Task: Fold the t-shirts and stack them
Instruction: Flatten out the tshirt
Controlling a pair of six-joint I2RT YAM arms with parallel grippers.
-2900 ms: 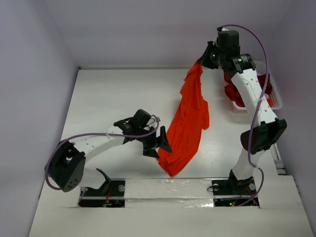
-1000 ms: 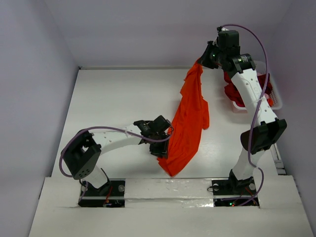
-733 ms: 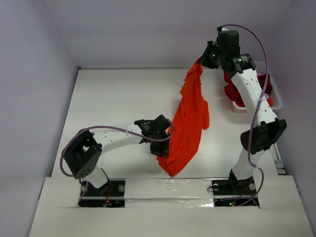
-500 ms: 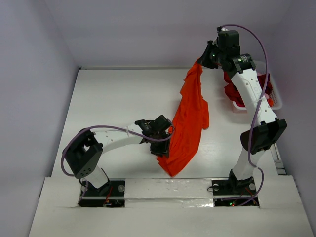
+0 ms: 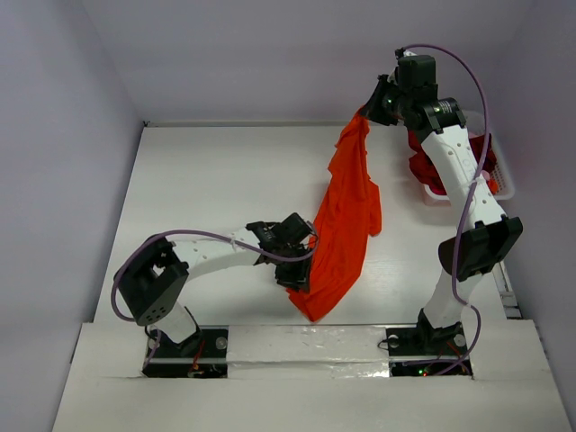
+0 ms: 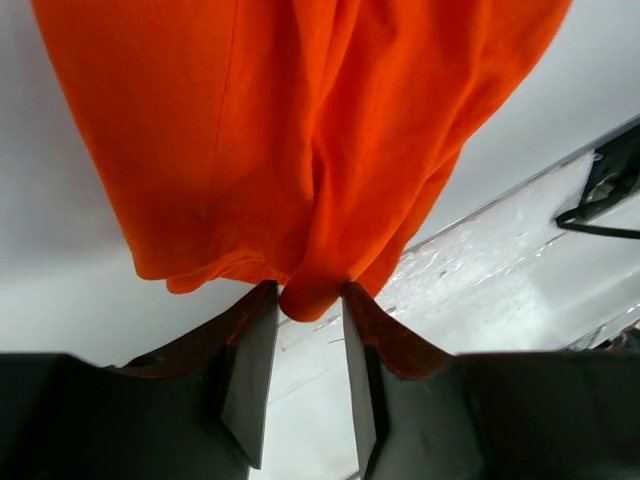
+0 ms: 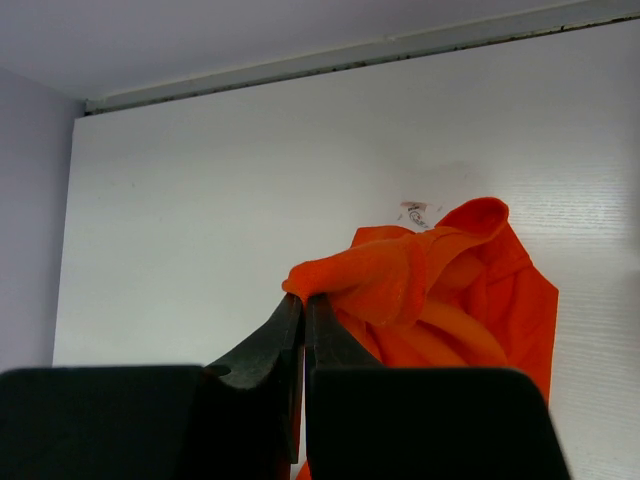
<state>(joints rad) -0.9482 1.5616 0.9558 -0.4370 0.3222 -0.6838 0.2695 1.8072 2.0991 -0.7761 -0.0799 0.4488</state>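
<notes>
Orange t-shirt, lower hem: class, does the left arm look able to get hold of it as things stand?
Probably yes. The left pincer stands open astride a fold at the hem of the orange t-shirt, with nothing in between. The right pincer holds the top end up.

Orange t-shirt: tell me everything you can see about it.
The orange t-shirt is plain bright orange soft cloth, unfolded, bunched into long folds. It hangs slantwise over the white table, its top pinched in the shut right end effector, raised at the far side. Its lower hem sits between the parted fingers of the left end effector; whether it is gripped there is unclear.
</notes>
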